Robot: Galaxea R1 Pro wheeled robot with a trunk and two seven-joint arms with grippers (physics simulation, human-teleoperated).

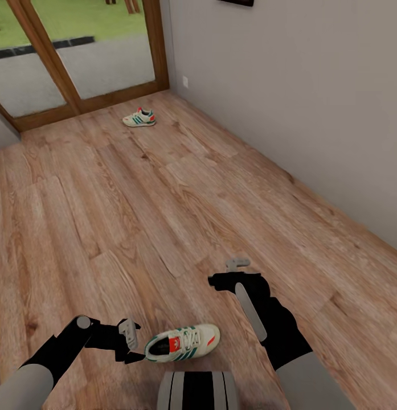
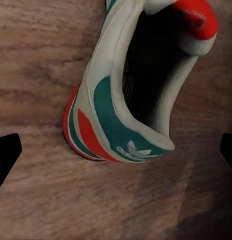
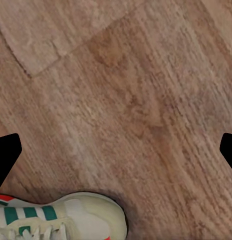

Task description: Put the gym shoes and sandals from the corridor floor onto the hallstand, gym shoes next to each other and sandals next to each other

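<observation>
One gym shoe (image 1: pixel 184 341), white with green stripes and a red-orange tongue label, lies on its sole on the corridor floor (image 1: pixel 164 216) just in front of my trunk. My left gripper (image 1: pixel 131 343) is open right behind its heel (image 2: pixel 103 125), its fingertips (image 2: pixel 6 157) spread wide and touching nothing. My right gripper (image 1: pixel 232 272) hangs open over bare planks beyond the shoe's toe (image 3: pixel 91 212), with nothing between its fingertips (image 3: pixel 6 155). The other gym shoe (image 1: pixel 139 118) lies far off by the door. The sandals and the hallstand are out of view.
A glass door with a brown wooden frame (image 1: pixel 78 102) closes the far end of the corridor. A grey wall (image 1: pixel 289 85) with a small outlet (image 1: pixel 185 81) runs along the right. My trunk (image 1: pixel 198 390) is at the bottom edge.
</observation>
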